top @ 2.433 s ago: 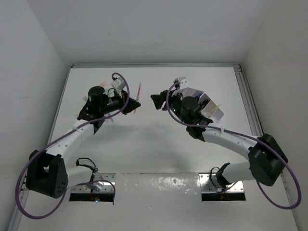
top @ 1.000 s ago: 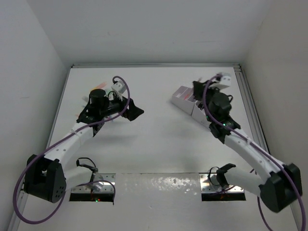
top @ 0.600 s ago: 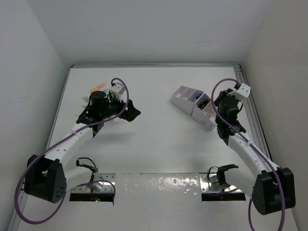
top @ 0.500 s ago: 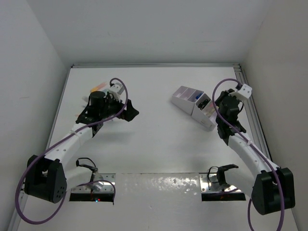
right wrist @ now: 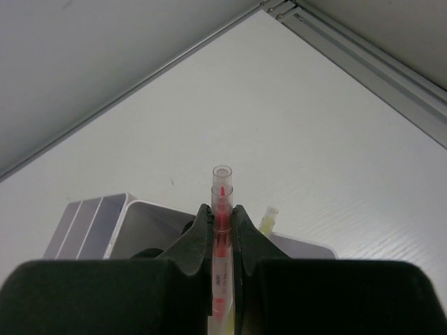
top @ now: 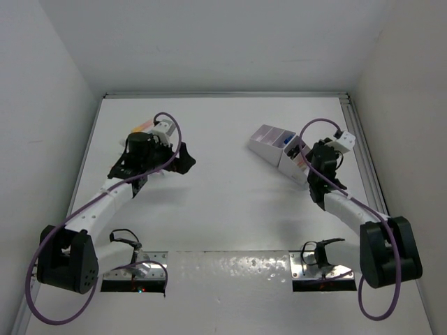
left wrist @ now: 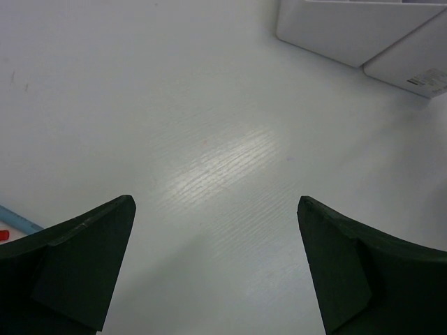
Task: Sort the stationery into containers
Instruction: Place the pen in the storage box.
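Note:
My right gripper (right wrist: 222,213) is shut on the thin red pen (right wrist: 222,183), which stands up between its fingers. It hovers over the near end of the white and pale-lilac organiser (right wrist: 133,213), where a yellow highlighter (right wrist: 267,218) sticks out of a compartment. In the top view that gripper (top: 309,159) is at the right end of the organiser (top: 269,139). My left gripper (left wrist: 215,202) is open over bare table, well left of the organiser (left wrist: 349,31). In the top view the left gripper (top: 184,159) sits right of an orange highlighter (top: 144,125).
A pale blue item (left wrist: 17,220) and a bit of something red (left wrist: 3,235) lie at the left edge of the left wrist view. A metal rail (top: 360,150) runs along the table's right side, close behind my right wrist. White walls enclose the table.
The red pen is gone from the table's middle and is now in my right gripper at the organiser. My right arm folded back toward its base. The left gripper drifted slightly left.

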`<control>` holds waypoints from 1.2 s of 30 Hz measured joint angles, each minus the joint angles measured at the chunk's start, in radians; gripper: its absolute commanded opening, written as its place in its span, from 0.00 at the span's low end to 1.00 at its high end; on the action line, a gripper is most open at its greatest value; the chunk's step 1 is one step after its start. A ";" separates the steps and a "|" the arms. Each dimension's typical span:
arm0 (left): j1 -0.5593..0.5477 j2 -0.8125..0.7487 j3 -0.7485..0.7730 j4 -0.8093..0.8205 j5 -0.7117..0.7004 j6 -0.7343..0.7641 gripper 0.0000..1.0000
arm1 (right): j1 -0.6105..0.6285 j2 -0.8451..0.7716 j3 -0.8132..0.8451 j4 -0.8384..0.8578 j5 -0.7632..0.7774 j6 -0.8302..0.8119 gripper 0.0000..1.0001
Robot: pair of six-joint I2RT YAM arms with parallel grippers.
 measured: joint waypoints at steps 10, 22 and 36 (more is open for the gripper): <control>0.050 0.006 0.001 -0.047 -0.079 -0.008 1.00 | -0.020 0.083 0.000 0.037 -0.069 0.022 0.48; 0.108 0.090 0.156 -0.235 -0.254 -0.032 0.57 | -0.010 0.009 0.193 -0.222 -0.119 -0.090 0.64; 0.474 0.495 0.494 -0.644 -0.269 -0.137 0.52 | 0.139 -0.066 0.328 -0.416 -0.250 -0.154 0.61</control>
